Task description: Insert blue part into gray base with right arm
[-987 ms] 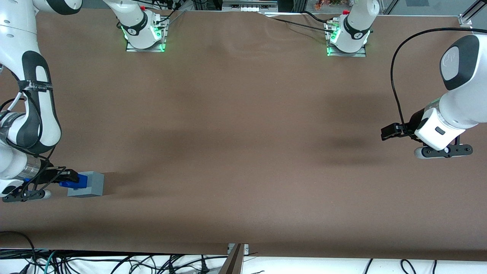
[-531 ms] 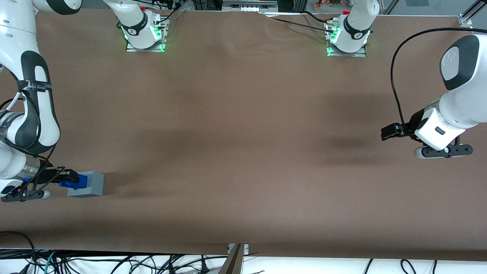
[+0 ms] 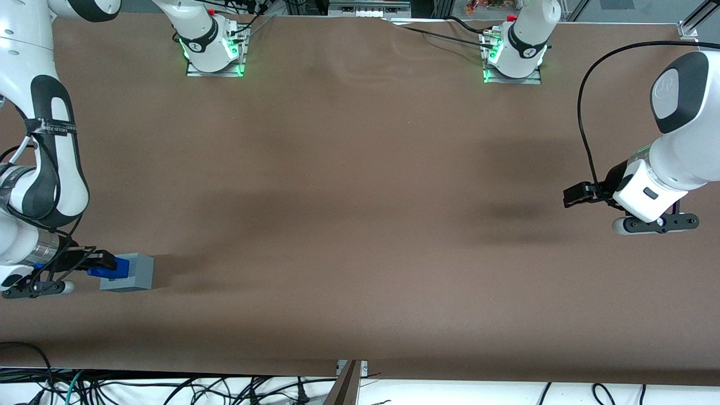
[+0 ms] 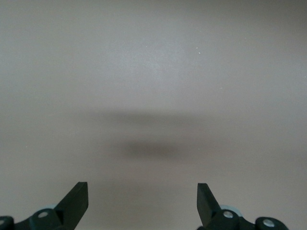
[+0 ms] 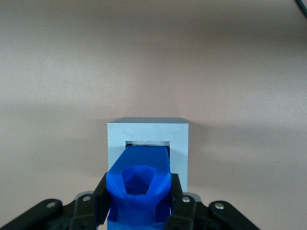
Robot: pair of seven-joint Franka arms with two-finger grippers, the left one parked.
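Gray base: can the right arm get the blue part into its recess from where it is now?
Probably yes. The gripper is shut on the blue part, whose end already sits at the recess of the gray base, with nothing between them.

White right arm [image 3: 42, 140], dark gray bands, black gripper [image 3: 104, 262].

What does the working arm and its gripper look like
The right arm is white and jointed, with dark gray bands and a black lettered strap around its forearm. Thin cables loop beside the wrist. Its gripper, above the gray base, has two black fingers.
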